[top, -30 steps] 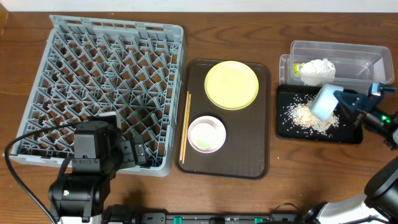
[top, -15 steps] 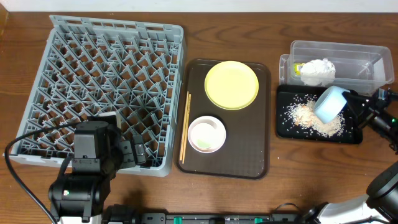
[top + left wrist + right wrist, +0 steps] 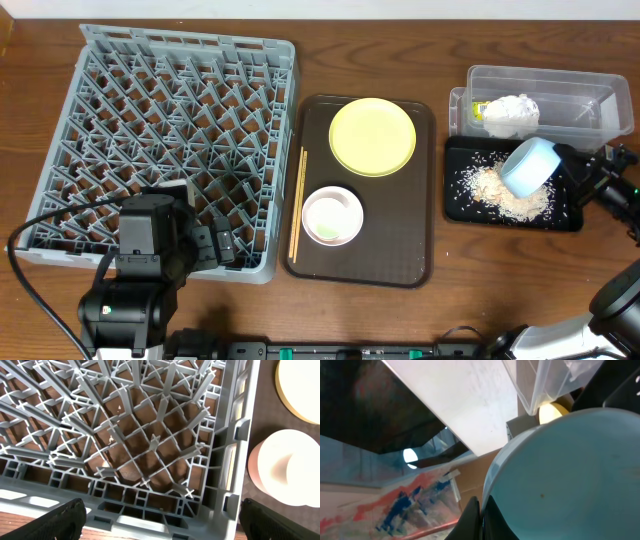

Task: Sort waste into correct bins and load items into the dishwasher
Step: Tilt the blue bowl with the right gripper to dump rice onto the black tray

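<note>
My right gripper [image 3: 560, 168] is shut on the rim of the light-blue bowl [image 3: 527, 166] and holds it tipped on its side over the black tray [image 3: 455, 205]. The bowl fills the lower right of the right wrist view [image 3: 570, 475]. Beige rice crumbs [image 3: 505, 192] lie in the black tray. The white napkin [image 3: 508, 112] and a bit of green-yellow wrapper [image 3: 478, 108] lie in the clear tub [image 3: 590, 90]. My left gripper [image 3: 160, 520] is open over the near right corner of the grey dish rack [image 3: 150, 100]. The yellow plate [image 3: 372, 135], white bowl [image 3: 332, 215] and chopsticks [image 3: 298, 205] rest on the brown tray.
The brown serving tray [image 3: 400, 250] lies between the rack and the bins. The left arm's black body [image 3: 140, 280] covers the rack's near edge. In the left wrist view the white bowl [image 3: 285, 475] and plate edge [image 3: 300, 385] sit just right of the rack wall [image 3: 240, 440].
The right gripper has drawn the light-blue bowl slightly right and back over the black tray and tipped it more upright. The left arm has not moved.
</note>
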Action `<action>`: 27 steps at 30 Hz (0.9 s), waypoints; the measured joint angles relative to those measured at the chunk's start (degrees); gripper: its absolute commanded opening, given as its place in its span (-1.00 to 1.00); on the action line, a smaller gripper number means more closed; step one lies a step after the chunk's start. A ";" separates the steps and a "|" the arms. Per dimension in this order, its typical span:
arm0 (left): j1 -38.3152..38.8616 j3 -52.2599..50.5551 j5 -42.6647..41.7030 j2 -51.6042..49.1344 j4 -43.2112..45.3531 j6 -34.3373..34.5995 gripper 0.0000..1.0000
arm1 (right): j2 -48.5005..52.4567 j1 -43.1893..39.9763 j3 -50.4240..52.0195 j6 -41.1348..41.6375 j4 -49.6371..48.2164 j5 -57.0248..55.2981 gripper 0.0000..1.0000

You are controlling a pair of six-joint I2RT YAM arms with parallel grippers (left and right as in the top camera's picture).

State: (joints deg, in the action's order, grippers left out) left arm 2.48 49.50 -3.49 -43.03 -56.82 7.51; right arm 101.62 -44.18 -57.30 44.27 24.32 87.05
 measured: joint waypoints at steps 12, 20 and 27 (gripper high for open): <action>0.00 0.00 0.00 0.00 0.02 0.00 0.96 | 0.00 1.01 -0.04 -0.31 -5.84 0.17 -0.98; 0.00 0.00 0.00 0.00 0.02 0.00 0.96 | 0.00 6.16 -0.09 -6.32 -2.95 0.42 -0.98; 0.00 0.00 0.00 0.00 0.02 0.00 0.96 | 0.00 6.40 -0.09 -7.74 -1.66 -0.68 -0.98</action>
State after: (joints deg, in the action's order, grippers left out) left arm 2.48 49.50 -3.49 -43.03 -56.80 7.51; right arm 101.62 -37.78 -57.39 36.53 22.65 86.37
